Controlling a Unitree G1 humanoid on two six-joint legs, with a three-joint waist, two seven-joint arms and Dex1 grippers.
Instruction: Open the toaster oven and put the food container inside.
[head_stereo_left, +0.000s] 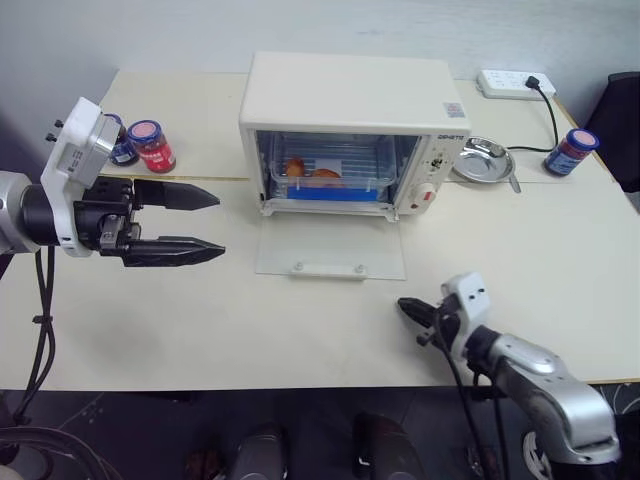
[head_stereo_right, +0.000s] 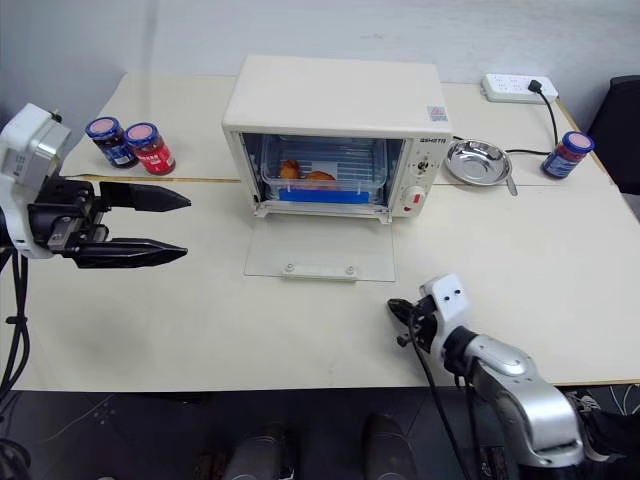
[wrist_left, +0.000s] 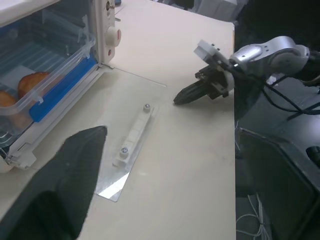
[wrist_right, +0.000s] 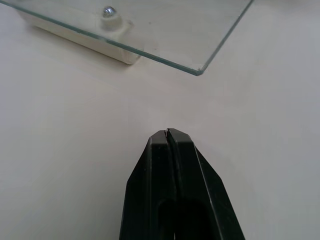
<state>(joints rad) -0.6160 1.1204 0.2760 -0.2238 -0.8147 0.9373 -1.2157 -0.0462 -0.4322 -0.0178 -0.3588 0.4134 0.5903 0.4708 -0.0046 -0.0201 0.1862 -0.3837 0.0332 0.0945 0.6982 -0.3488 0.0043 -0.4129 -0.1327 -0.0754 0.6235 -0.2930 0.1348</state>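
The jaws of the left gripper (head_stereo_left: 205, 224) are standing wide and empty, those of the right gripper (head_stereo_left: 408, 306) are pressing together, while the food container (head_stereo_left: 330, 172) is sitting inside the open toaster oven (head_stereo_left: 350, 105).

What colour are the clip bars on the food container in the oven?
Blue, along the food container in the toaster oven; clearest in the left wrist view.

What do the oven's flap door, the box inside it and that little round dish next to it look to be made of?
The door looks like clear glass: the table shows through it, and its edge is thin and shiny. The food container seems clear plastic with a blue clip bar. The round dish looks like polished steel, silvery and reflective. The toaster oven body is probably cream-painted metal.
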